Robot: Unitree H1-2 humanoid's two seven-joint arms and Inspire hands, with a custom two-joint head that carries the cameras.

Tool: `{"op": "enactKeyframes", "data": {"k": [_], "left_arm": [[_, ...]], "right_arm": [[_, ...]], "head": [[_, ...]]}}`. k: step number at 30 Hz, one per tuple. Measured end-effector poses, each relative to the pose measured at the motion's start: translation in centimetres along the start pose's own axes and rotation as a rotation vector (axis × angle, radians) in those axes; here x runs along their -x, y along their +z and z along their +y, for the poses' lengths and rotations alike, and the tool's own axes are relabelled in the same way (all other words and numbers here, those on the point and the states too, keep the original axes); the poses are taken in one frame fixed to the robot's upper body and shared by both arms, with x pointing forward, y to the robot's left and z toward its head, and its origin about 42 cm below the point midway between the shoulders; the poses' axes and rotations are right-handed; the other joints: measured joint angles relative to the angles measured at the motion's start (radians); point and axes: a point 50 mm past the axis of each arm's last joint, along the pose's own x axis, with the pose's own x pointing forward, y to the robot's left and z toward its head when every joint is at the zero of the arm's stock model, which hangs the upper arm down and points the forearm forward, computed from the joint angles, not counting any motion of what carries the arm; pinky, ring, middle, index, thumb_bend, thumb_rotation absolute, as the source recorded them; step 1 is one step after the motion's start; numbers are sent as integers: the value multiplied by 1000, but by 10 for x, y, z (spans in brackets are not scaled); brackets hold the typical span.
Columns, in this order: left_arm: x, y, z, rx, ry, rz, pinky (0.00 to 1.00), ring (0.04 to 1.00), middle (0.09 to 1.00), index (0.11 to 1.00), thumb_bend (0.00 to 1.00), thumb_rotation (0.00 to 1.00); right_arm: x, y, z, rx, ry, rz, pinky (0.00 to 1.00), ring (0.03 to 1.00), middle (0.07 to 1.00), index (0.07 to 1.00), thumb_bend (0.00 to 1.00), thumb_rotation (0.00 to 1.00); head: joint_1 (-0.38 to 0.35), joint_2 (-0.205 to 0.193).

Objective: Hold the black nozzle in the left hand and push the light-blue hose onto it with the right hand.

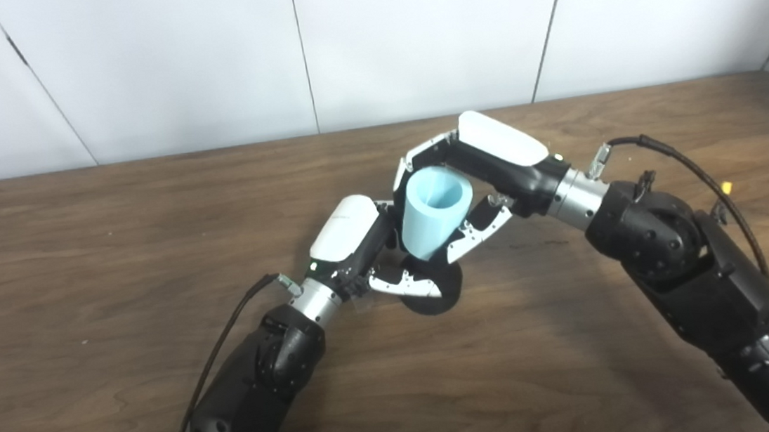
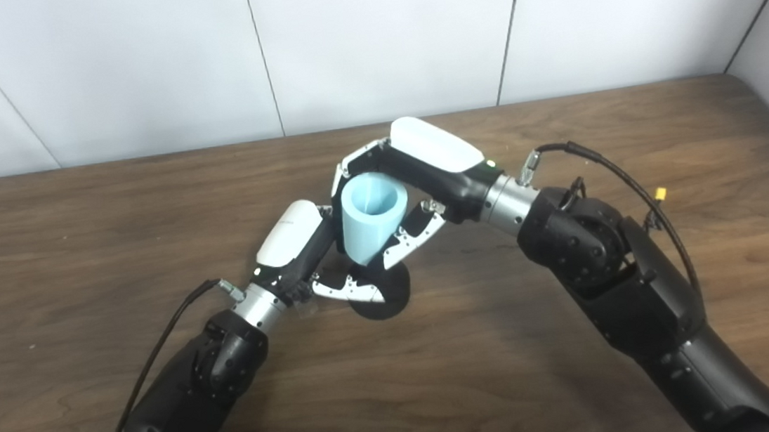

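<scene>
My right hand [image 1: 487, 178] was wrapped round the pale-blue tapered plastic hose [image 1: 434, 215], which looked light, stiff and slick, just above the flat black nozzle [image 1: 438, 295] pinched low in my closed left hand [image 1: 359, 250].

A plain lab or test room: a dark wood-grain counter [image 1: 79, 273] set against bare white panelled walls [image 1: 165, 61].

left hand [image 1: 359, 246]: fingers curled, gripping | right hand [image 1: 485, 157]: fingers wrapped, gripping
</scene>
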Motion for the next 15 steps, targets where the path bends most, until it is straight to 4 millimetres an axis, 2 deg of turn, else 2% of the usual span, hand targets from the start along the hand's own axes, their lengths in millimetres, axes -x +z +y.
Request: {"op": "enactKeyframes", "data": {"k": [9, 15], "left_arm": [[2, 0, 0, 1, 3, 4, 306, 373, 440, 526, 498, 0], [3, 0, 0, 2, 3, 6, 311, 376, 447, 530, 498, 0]], "right_arm": [[-1, 0, 2, 6, 2, -1, 346, 399, 507, 491, 518, 0], [-7, 3, 1, -39, 64, 117, 370, 406, 487, 500, 519, 0]], "head": [[-5, 5], [-5, 6]]}}
